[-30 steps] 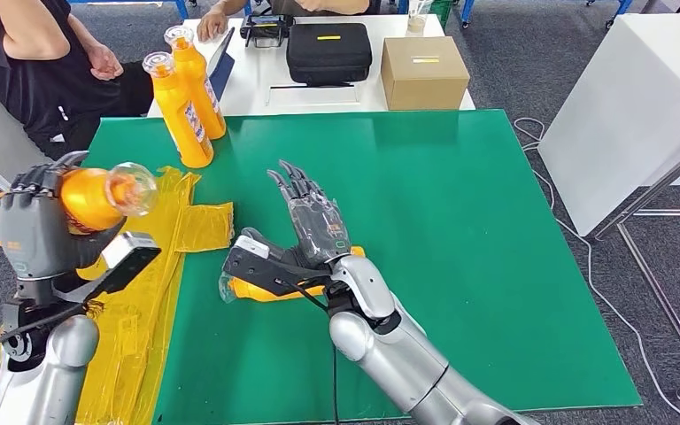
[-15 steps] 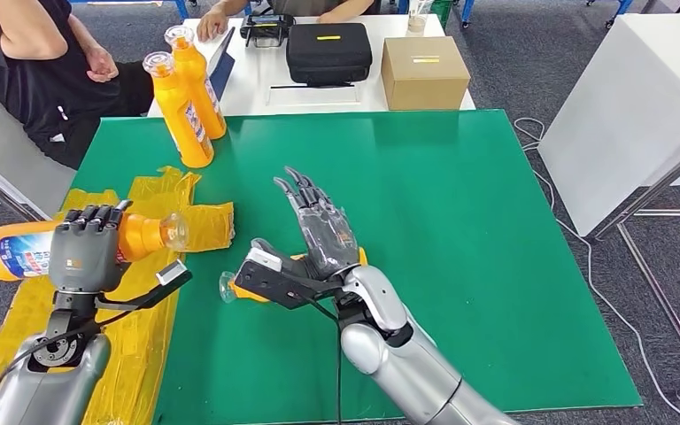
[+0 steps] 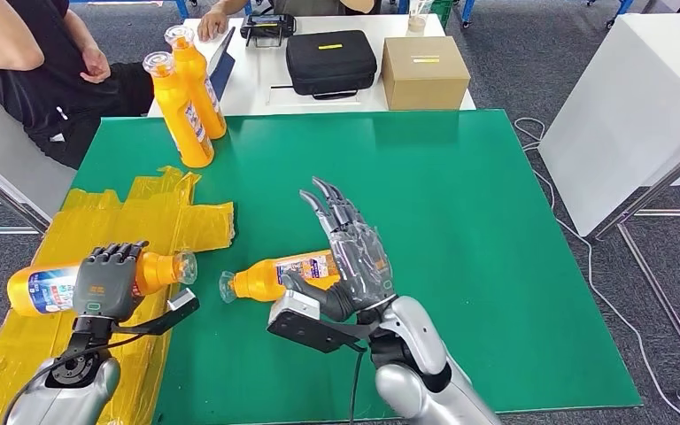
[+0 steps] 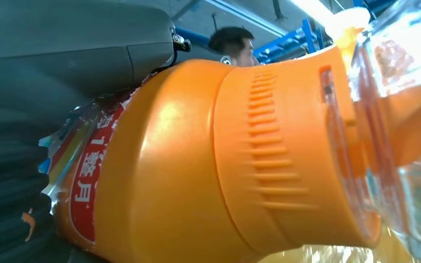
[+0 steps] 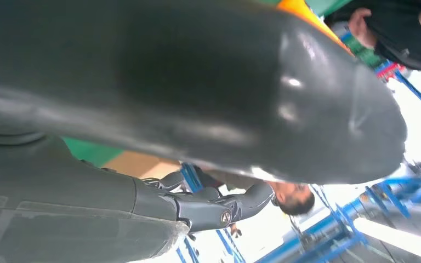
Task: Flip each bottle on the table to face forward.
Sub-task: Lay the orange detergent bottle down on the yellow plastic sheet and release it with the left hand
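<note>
The left hand (image 3: 106,282) grips an orange bottle (image 3: 49,285) around its middle, holding it on its side over the yellow plastic sheet (image 3: 155,217) at the table's (image 3: 460,204) near left corner, its clear cap pointing toward the centre; the left wrist view shows the bottle's orange shoulder and clear cap up close; a second orange bottle (image 3: 279,275) lies on its side on the green table, cap toward the left hand; the right hand (image 3: 359,257) is beside it with fingers spread and straight, not touching the bottle, and it seems to hold nothing; two more orange bottles (image 3: 184,97) stand upright at the far left edge, just beside each other; a person (image 3: 27,71) sits beyond that corner.
</note>
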Available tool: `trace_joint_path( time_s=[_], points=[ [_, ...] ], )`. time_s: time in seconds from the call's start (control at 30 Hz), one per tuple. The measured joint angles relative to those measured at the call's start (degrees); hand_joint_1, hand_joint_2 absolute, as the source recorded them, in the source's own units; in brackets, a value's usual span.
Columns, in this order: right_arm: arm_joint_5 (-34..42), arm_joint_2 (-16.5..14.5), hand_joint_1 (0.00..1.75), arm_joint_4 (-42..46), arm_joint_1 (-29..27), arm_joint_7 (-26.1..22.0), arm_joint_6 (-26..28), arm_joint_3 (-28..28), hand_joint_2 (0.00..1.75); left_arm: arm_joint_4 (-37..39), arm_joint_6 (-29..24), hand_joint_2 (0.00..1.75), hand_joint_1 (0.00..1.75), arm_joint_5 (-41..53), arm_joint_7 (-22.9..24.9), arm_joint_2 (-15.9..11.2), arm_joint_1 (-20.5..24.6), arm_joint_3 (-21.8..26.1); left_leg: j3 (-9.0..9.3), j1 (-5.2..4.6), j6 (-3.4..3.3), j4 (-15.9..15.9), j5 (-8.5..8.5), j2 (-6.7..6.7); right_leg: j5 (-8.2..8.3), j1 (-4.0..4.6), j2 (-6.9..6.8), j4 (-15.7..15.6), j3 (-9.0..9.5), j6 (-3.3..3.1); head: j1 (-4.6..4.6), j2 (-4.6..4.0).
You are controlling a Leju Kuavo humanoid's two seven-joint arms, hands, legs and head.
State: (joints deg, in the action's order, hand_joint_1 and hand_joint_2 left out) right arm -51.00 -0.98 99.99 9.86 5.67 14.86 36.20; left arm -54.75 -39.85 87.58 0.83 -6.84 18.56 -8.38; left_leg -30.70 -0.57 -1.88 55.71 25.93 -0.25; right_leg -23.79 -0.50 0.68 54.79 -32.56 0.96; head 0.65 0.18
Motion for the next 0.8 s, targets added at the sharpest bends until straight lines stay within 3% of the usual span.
trace_joint_path(
  time_s=[0.1, 0.13, 0.2, 0.27, 0.33, 0.8],
  points=[
    [-0.38, 1.27, 0.0, 2.74, -2.09, -1.11, 0.17, -0.53, 0.0, 0.8, -0.02, 1.75, 1.57, -0.13, 0.05, 0.13, -0.89, -0.01, 0.0, 0.0, -0.01, 0.0, 0.01, 0.0, 0.0, 0.0, 0.01, -0.01, 0.0, 0.0, 0.0, 0.0],
    [-0.43, 1.56, 0.0, 3.29, -2.6, -1.33, 0.17, -0.57, 0.0, 1.04, -0.02, 1.75, 1.47, -0.14, 0.13, 0.22, -1.15, -0.01, 0.0, 0.0, -0.01, 0.0, 0.01, 0.0, 0.0, 0.0, 0.01, -0.01, -0.01, 0.0, 0.01, 0.0],
    [-0.5, 2.0, 0.0, 4.03, -3.32, -1.58, 0.17, -0.61, 0.0, 1.44, -0.03, 1.75, 0.69, -0.16, 0.25, 0.41, -1.55, -0.01, 0.0, 0.0, -0.01, 0.0, 0.01, 0.01, 0.0, 0.0, 0.0, -0.01, -0.01, 0.0, 0.0, 0.0],
    [-0.52, 2.3, 0.0, 4.53, -3.69, -1.7, 0.16, -0.63, 0.0, 1.82, -0.04, 0.87, 0.0, -0.23, 0.31, 0.56, -1.72, -0.01, 0.0, 0.0, -0.01, 0.0, 0.01, 0.01, 0.0, 0.0, 0.0, -0.01, -0.01, 0.0, 0.0, 0.0],
    [-0.37, 2.45, 0.0, 4.73, -3.79, -1.83, -0.11, -0.63, 0.0, 2.48, 0.01, 0.0, 0.0, -0.44, 0.63, 0.76, -1.66, -0.01, 0.0, 0.0, 0.0, 0.0, 0.0, 0.0, 0.0, 0.0, 0.0, -0.01, 0.0, 0.0, 0.01, 0.01],
    [1.73, 2.65, 0.0, 3.43, -1.64, -2.06, -3.36, -0.56, 0.0, 4.73, -0.22, 0.0, 0.0, -8.07, -3.72, 3.88, -3.51, 0.96, -0.01, 0.0, -0.01, 0.0, 0.01, 0.0, 0.0, -0.01, 0.0, -0.01, 0.01, 0.0, 0.01, 0.0]
  ],
)
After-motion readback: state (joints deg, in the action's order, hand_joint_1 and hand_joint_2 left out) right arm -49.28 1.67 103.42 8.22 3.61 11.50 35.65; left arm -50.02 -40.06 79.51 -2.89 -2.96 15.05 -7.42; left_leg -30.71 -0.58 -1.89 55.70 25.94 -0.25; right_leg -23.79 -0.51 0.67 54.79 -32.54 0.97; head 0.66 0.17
